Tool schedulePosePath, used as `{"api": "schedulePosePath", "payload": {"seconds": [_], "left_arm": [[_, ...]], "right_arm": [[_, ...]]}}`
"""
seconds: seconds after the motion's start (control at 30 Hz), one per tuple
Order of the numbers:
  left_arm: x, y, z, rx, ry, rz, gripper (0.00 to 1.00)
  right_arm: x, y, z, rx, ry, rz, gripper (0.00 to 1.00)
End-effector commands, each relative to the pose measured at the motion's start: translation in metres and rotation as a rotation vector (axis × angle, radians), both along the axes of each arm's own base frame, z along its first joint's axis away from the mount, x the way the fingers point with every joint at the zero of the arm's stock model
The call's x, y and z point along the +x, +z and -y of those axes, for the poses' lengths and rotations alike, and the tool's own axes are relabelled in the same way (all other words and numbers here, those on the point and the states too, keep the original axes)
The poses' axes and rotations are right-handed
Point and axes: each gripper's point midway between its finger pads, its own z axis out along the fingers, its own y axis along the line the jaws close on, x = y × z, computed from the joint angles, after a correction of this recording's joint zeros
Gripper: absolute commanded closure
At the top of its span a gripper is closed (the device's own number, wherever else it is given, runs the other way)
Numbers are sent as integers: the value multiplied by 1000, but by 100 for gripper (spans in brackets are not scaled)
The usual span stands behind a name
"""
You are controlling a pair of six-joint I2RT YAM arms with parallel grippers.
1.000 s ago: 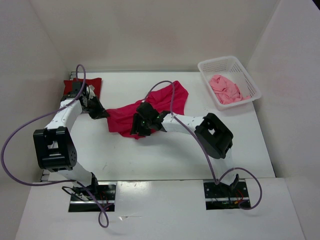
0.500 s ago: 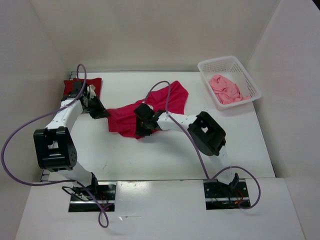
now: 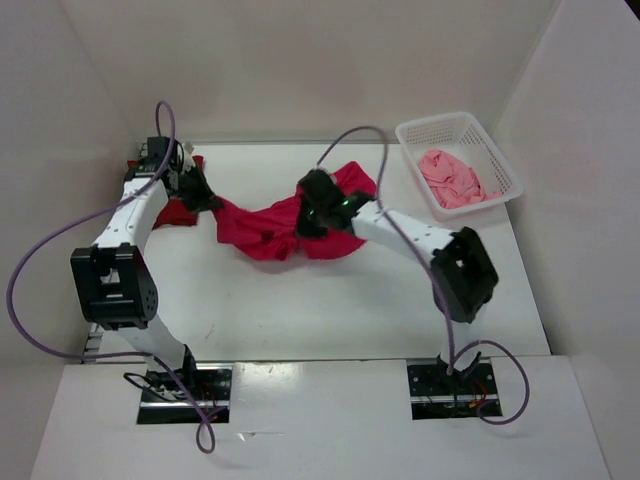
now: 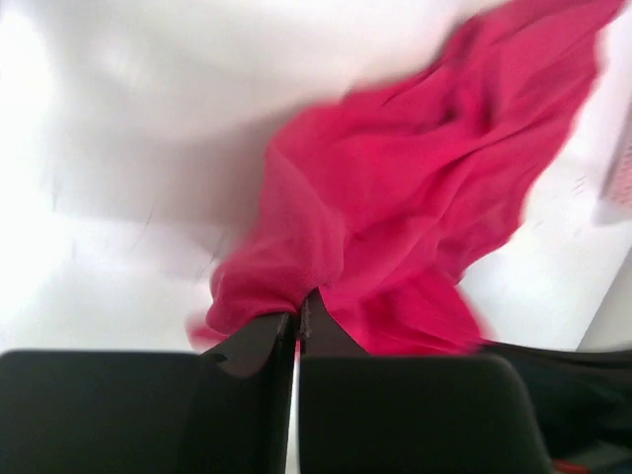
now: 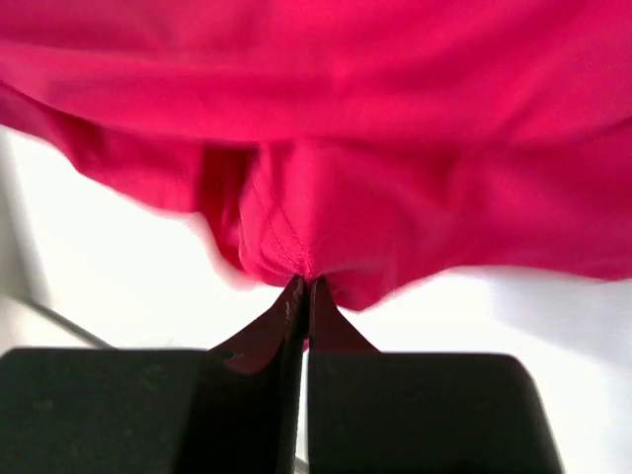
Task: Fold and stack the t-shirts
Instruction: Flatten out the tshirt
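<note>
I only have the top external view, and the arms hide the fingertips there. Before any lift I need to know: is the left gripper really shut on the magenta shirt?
Observer: Yes. In the left wrist view the left gripper is shut on a bunched edge of the magenta t-shirt.
Operator: And the right one?
Observer: The right wrist view shows the right gripper shut on a fold of the same shirt, with a stitched seam just above its tips.
</note>
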Motion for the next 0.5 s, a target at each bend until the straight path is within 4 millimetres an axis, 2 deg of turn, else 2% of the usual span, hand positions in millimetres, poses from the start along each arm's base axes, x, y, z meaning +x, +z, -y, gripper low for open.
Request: {"api": "schedulePosePath", "payload": {"seconds": [0.0, 0.03, 0.07, 0.1, 0.13, 0.17, 0.23, 0.27, 0.3, 0.33, 0.37, 0.4, 0.43, 0.47], "left_arm": [[45, 52, 8, 1, -7, 142, 100], [70, 82, 3, 18, 14, 205, 100], [82, 99, 2, 20, 14, 240, 100], [94, 118, 2, 14, 24, 279, 100], [104, 119, 3, 5, 17, 260, 100], [117, 186, 2, 14, 16, 422, 100], [120, 230, 5, 10, 29, 516, 100], [116, 254, 6, 5, 35, 577, 100], [113, 266, -3, 12, 52, 611, 100], [105, 281, -7, 8, 52, 647, 100], [103, 280, -6, 2, 44, 643, 100], [102, 282, -10, -2, 45, 652, 100], [103, 275, -12, -16, 36, 638, 100], [99, 272, -9, -29, 21, 626, 100]], "right_arm": [[68, 128, 70, 94, -110, 240, 100], [92, 143, 110, 51, -160, 274, 100], [121, 183, 123, 66, -200, 356, 100], [134, 205, 135, 75, -209, 392, 100], [146, 223, 160, 55, -230, 423, 100], [158, 284, 164, 110, -240, 549, 100], [153, 334, 168, 146, -220, 650, 100], [144, 373, 169, 194, -216, 739, 100], [132, 388, 166, 231, -179, 767, 100], [124, 394, 164, 247, -159, 776, 99], [123, 380, 158, 235, -128, 754, 97], [103, 389, 156, 248, -94, 771, 97], [104, 348, 153, 216, -79, 678, 95], [99, 338, 152, 218, -56, 672, 95]]}}
